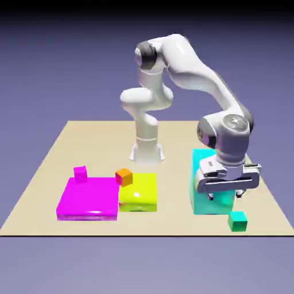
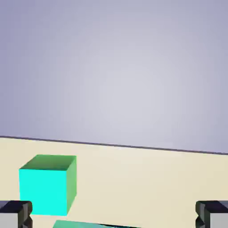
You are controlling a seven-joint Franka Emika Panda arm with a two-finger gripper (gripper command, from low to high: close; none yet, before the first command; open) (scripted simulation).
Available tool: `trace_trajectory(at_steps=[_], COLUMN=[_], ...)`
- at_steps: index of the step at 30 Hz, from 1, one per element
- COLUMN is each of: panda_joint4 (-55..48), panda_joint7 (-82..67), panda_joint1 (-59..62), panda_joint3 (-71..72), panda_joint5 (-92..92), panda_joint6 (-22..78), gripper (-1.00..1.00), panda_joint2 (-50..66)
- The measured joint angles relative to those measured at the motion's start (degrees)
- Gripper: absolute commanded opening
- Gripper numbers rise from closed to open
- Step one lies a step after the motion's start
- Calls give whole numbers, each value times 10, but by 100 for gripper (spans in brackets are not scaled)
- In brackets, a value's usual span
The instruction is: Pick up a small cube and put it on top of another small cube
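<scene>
One tiny teal-green cube [image 1: 237,221] waits untouched on the beige bench [image 1: 51,166], near the empty, wide-apart jaws, so the approach step needs lowering around it.

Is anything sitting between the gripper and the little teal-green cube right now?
Nothing visible blocks it. The gripper hangs open in front of the big cyan block, and the teal-green cube sits on the table just ahead of it. In the hand view the cube lies off toward one fingertip, with the big cyan block's edge close beside it.
</scene>
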State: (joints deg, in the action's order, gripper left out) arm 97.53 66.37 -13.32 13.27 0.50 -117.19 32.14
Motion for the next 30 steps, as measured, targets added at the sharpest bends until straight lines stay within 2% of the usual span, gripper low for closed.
trace_trajectory(at_steps=[8,12,13,15,19,30], panda_joint4=[-161,-112,-107,-107,-147,81], panda_joint7=[61,59,59,59,55,-39], panda_joint1=[-32,-37,-38,-38,-27,61], panda_joint3=[34,30,29,29,27,-90], panda_joint5=[1,-2,-2,-2,3,6], panda_joint6=[144,69,61,61,143,137], gripper=[0,0,-100,-100,-100,-100], panda_joint2=[164,191,194,194,151,-65])
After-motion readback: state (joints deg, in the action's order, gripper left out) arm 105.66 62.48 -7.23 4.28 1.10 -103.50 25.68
